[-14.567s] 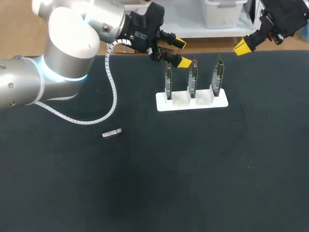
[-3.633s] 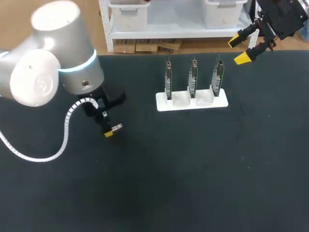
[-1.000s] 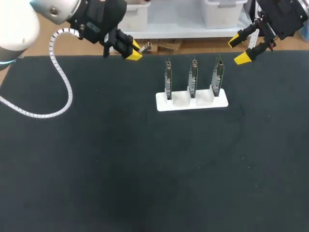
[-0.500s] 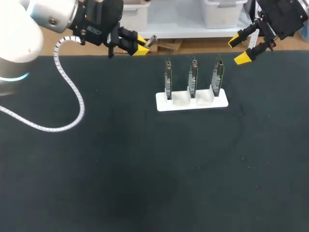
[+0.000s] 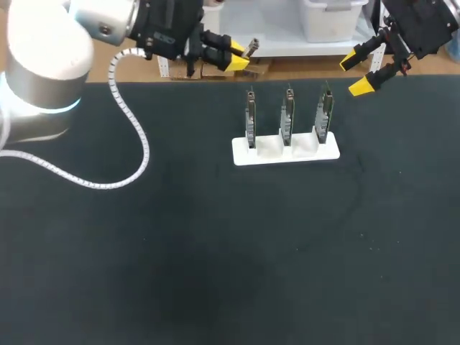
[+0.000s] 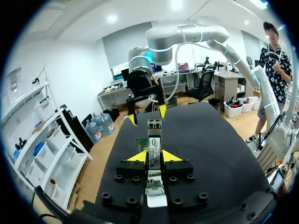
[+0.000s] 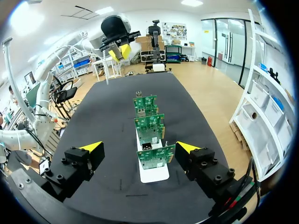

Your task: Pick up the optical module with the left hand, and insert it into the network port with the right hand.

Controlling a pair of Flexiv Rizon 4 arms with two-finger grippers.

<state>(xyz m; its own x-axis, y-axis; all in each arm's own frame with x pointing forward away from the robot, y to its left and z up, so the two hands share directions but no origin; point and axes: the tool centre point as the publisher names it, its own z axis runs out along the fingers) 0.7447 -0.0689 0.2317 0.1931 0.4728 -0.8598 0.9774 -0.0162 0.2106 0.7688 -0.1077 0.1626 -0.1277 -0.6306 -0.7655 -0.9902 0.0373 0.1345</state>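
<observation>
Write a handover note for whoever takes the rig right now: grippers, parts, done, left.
Left gripper: jaws shut on the optical module, in the air by the far edge of the table, left of the white rack.
Right gripper: jaws open, empty, in the air past the rack's right end.
The rack stands on the table with three upright circuit boards.
Done: module picked up.
Left: pass it to the right gripper, then insert it into the network port on a board; the ports are hard to make out here.
</observation>
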